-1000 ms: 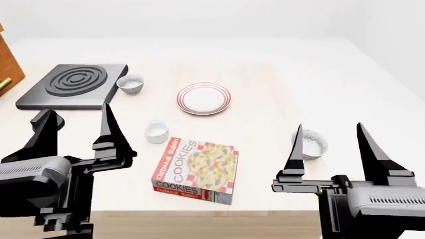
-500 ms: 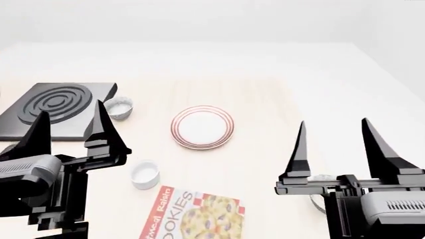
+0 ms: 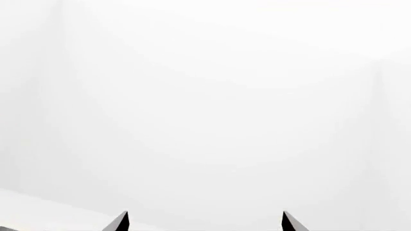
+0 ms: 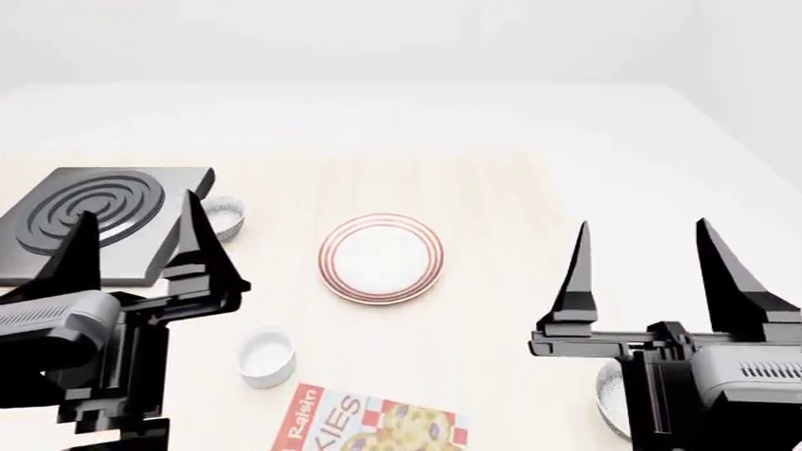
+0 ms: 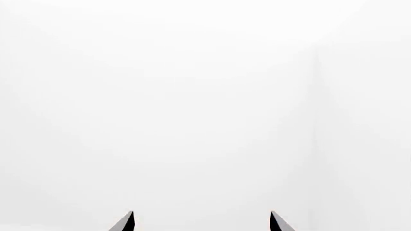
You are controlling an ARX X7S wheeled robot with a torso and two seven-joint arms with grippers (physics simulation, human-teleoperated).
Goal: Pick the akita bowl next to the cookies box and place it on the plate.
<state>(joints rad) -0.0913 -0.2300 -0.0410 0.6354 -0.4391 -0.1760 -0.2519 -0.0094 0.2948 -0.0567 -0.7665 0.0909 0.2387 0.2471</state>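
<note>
The akita bowl [image 4: 609, 398] shows only as a speckled sliver at the lower right of the head view, mostly hidden behind my right gripper [image 4: 643, 227]. The cookies box [image 4: 374, 427] lies at the bottom edge, cut off by the frame. The plate [image 4: 379, 258], white with red rings, sits mid-table with nothing on it. Both grippers are raised above the table and open, holding nothing; my left gripper [image 4: 135, 211] stands at the left. Each wrist view shows only two spread fingertips against a white wall: left gripper [image 3: 205, 220], right gripper [image 5: 201, 220].
A dark stove plate [image 4: 88, 221] with rings lies at the far left. A second speckled bowl [image 4: 228, 219] sits beside it, partly behind my left finger. A small plain white cup [image 4: 266, 356] stands between the stove and the cookies box.
The head view has shifted, so the table's things have slid down the picture. The cookies box is now cut off at the bottom and the right bowl is behind my right gripper. Both grippers stay open.
</note>
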